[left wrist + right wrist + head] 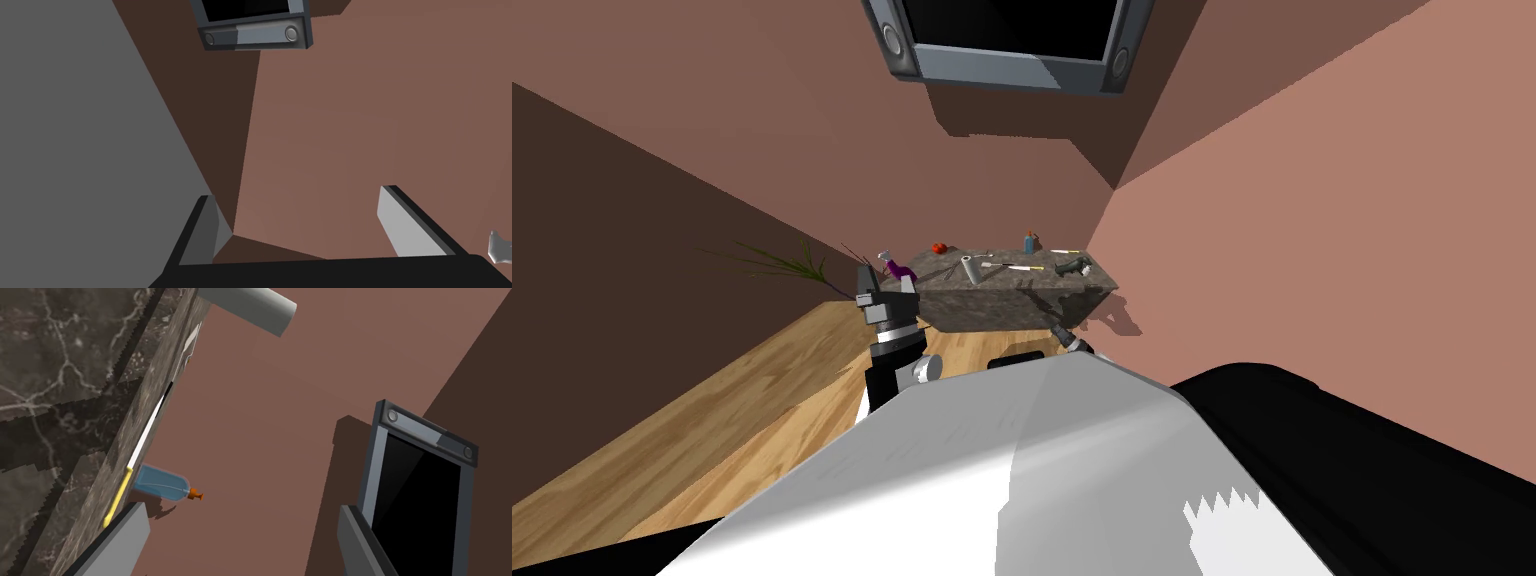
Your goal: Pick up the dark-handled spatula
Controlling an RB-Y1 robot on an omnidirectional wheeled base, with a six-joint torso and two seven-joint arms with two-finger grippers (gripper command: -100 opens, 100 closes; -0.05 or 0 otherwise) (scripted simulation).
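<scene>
**Both end effectors spread, nothing held**

The right end effector (241, 507) is held spread and empty, close to the side of the stone-patterned desk (60, 388). The left end effector (297, 192) is likewise spread and empty. The dark-handled spatula (189, 342) is laid on the desk between a yellow-handled knife (142, 438) and a grey cylinder (250, 305). A blue bottle (160, 484) is stood beside the knife's handle.
</scene>
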